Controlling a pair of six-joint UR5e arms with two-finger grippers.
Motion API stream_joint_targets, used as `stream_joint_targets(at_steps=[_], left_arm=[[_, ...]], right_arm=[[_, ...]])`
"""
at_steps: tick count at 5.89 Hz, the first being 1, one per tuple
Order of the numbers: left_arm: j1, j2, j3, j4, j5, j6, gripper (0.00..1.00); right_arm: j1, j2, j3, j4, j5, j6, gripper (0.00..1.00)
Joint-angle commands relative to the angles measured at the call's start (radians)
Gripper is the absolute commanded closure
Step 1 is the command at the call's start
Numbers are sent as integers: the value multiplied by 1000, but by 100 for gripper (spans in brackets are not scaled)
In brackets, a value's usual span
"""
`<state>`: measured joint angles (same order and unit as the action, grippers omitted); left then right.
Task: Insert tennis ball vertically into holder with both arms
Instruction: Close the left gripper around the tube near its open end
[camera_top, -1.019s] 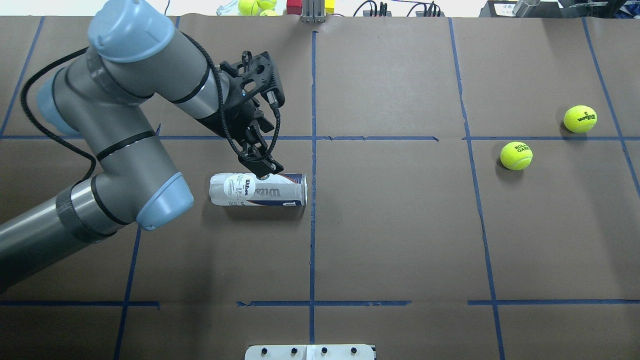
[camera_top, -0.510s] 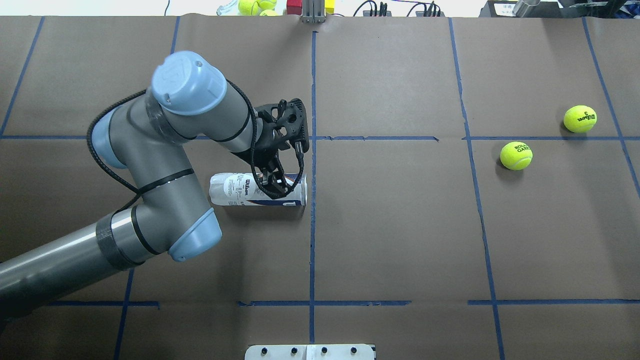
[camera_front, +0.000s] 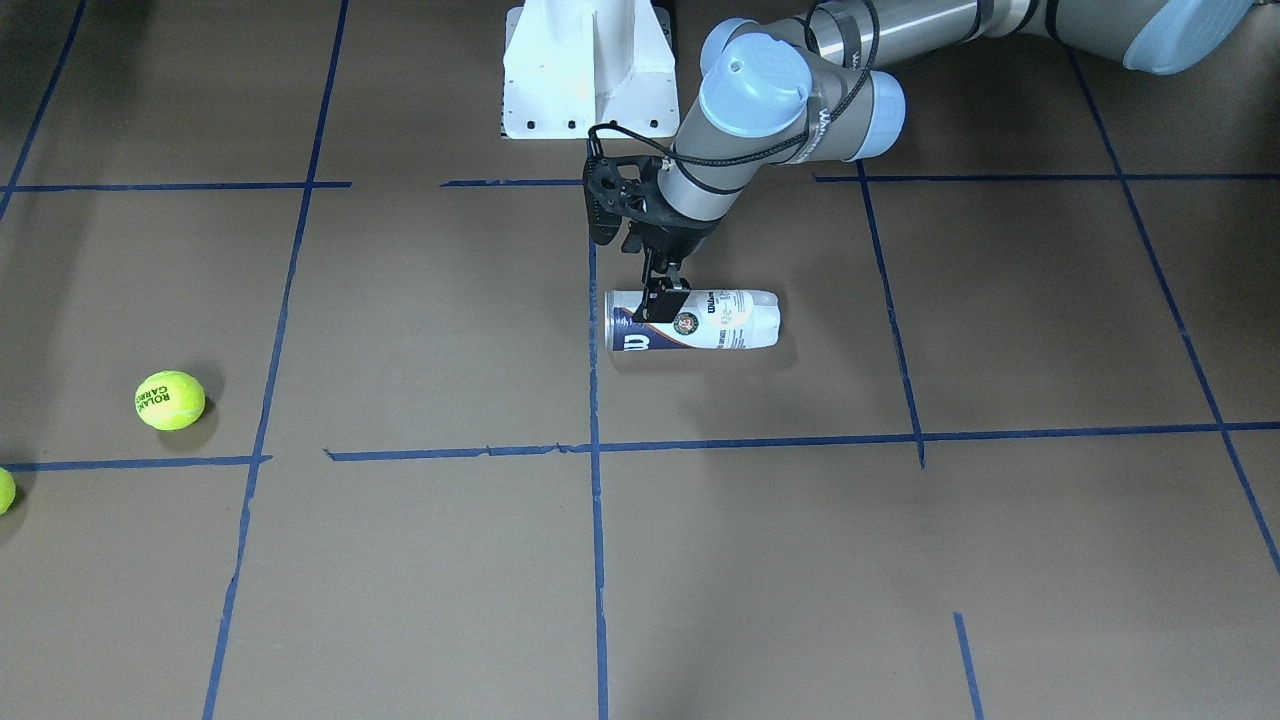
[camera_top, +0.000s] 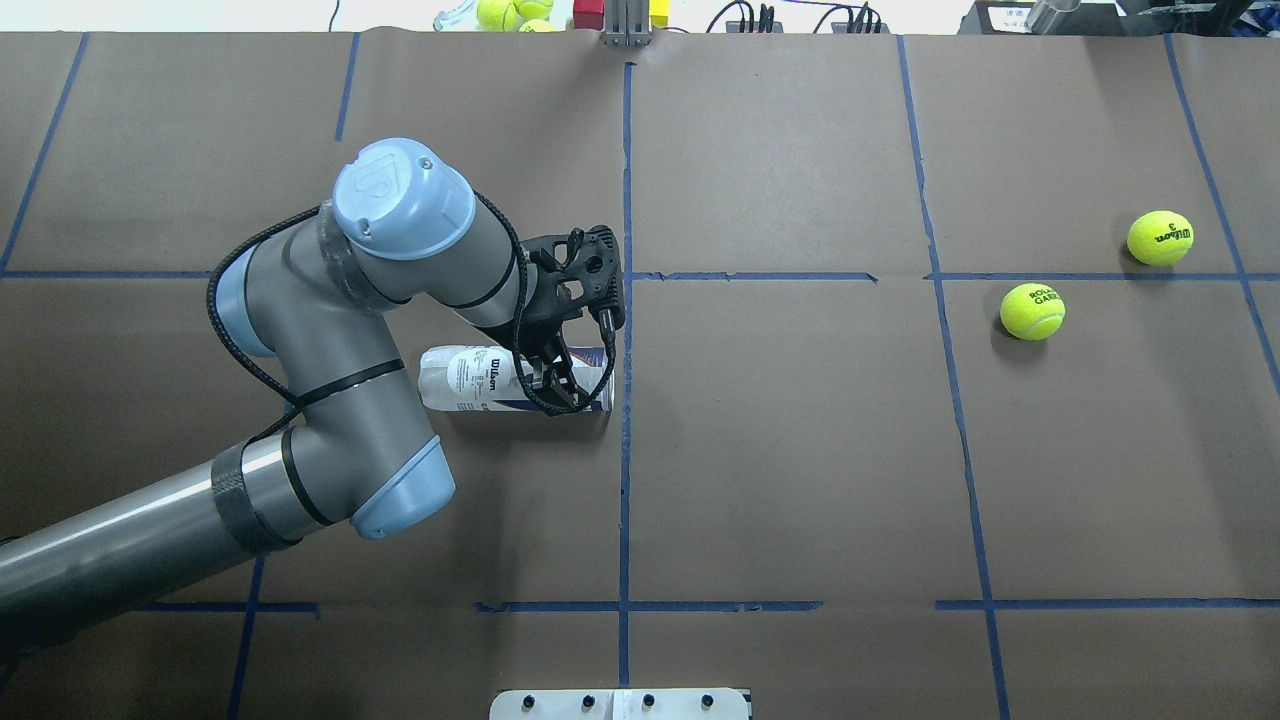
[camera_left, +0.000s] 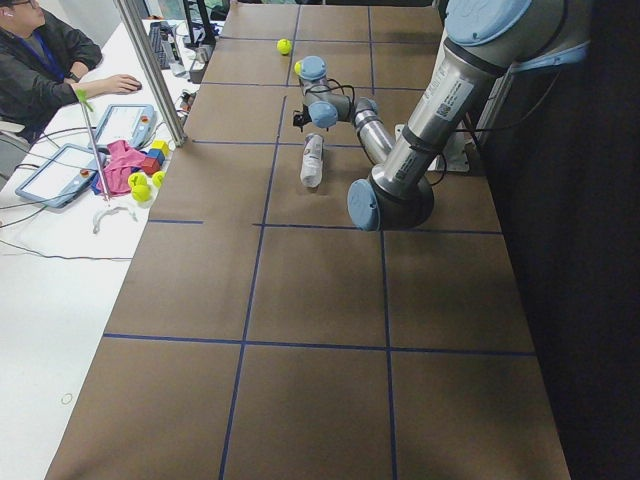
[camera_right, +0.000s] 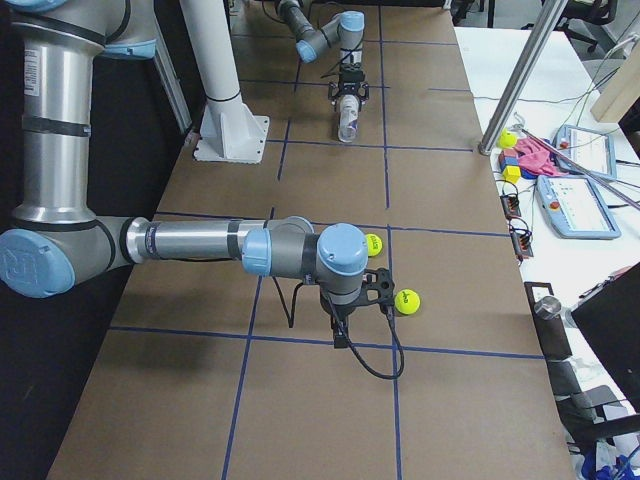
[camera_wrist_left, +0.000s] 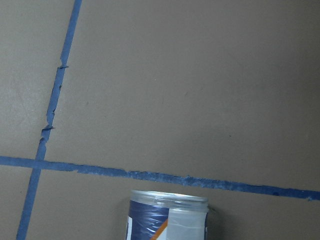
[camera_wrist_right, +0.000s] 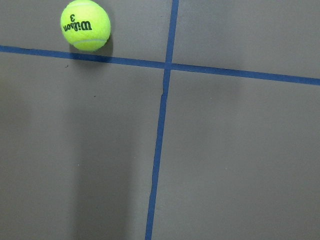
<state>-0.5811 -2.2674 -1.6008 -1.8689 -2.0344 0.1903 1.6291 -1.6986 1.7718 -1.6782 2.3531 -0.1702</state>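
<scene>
The holder (camera_top: 470, 375) lies on its side left of the centre tape line, with its open rim toward that line. It also shows in the front view (camera_front: 730, 320) and in the left wrist view (camera_wrist_left: 167, 217). My left gripper (camera_top: 555, 385) is open and sits low over the holder's open-end half (camera_front: 662, 300), with its fingers across the holder's width. Two yellow tennis balls lie far right, one marked Roland Garros (camera_top: 1032, 311) and one Wilson 3 (camera_top: 1160, 237) (camera_wrist_right: 85, 25). My right gripper (camera_right: 340, 338) hangs near the balls. I cannot tell whether it is open.
The white bolted pedestal (camera_front: 590, 70) stands at the robot's side of the table. Spare balls and coloured blocks (camera_top: 520, 12) lie beyond the far edge. A metal post (camera_right: 520, 80) and an operator (camera_left: 40, 60) are on that side.
My left arm swung right and down. Its gripper moved from behind the holder's middle to low over its open-end half. The holder and balls have not moved.
</scene>
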Motion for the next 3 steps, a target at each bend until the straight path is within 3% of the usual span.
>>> stream_joint_targets(at_steps=[1, 3], left_arm=[[21, -3, 30, -1, 22, 0, 0], [49, -6, 42, -4, 91, -2, 0]], right_arm=[[0, -1, 0, 0, 0, 0, 0], [0, -3, 0, 0, 0, 0, 0]])
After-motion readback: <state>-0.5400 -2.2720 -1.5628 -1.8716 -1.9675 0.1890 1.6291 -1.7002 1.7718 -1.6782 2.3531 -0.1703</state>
